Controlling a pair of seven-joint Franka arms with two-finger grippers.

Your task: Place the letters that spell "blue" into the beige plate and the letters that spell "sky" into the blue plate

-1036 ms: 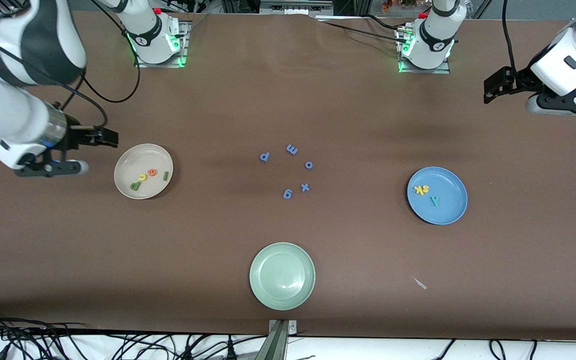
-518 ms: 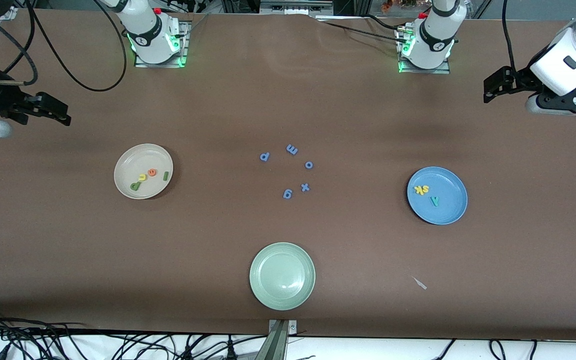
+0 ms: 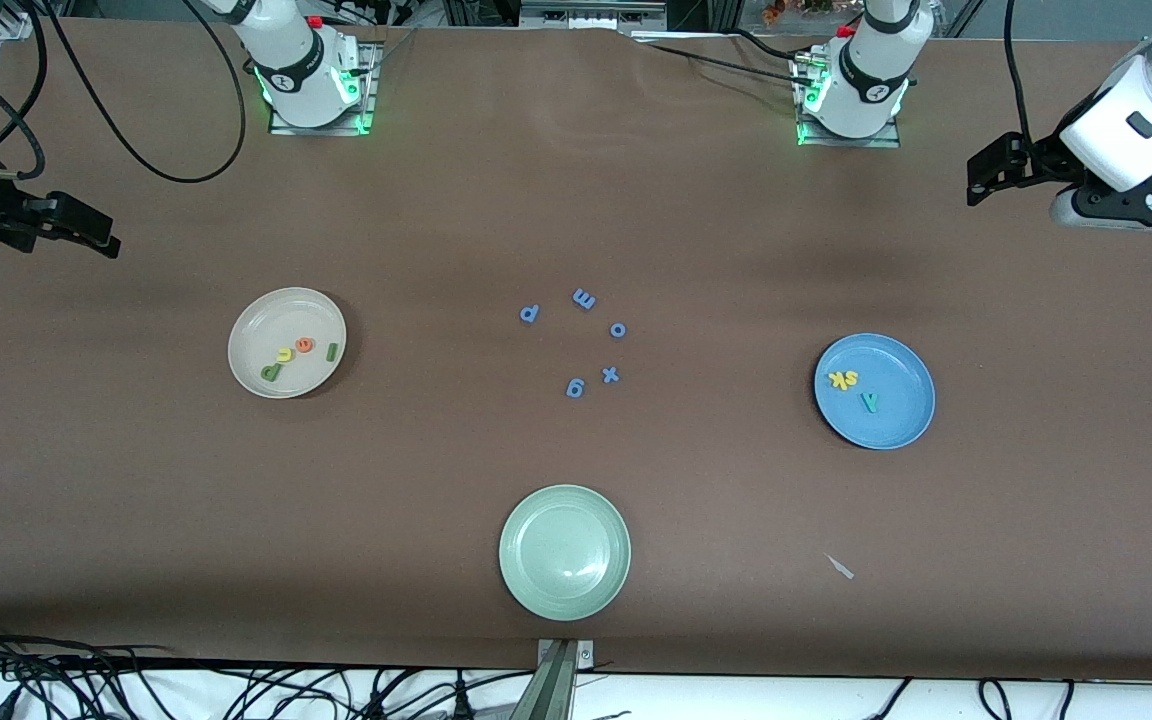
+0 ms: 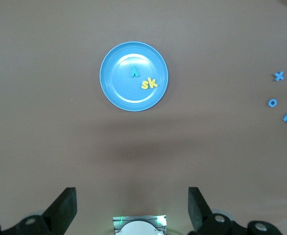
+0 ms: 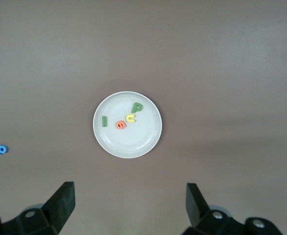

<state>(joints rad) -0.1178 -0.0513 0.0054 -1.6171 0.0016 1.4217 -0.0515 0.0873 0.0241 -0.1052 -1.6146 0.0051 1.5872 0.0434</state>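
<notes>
- Since a second ago the right arm has pulled away from beside the beige plate (image 3: 286, 342); the right gripper (image 3: 86, 235) now hangs high over the table's edge at the right arm's end, jaws spread and holding nothing.
- The left gripper (image 3: 981, 178) has not moved; it waits over the left arm's end of the table, released and empty.
- Nothing on the table has shifted.
- The letters that spell "blue" (image 3: 294, 354) lie in the beige plate: green b, yellow u, orange e, dark-green l.
- The letters that spell "sky" (image 3: 854, 388) lie in the blue plate (image 3: 901, 418).
- The front view alone shows the pale green plate (image 3: 564, 552), nearest the camera, and all five blue letters (image 3: 578, 340) at mid-table.
- The right wrist view shows both black fingers (image 5: 60, 201) wide apart at the bottom of the view, clear of the beige plate, with only one blue letter at the edge.
- The left wrist view shows s and k touching, y just beside them.
</notes>
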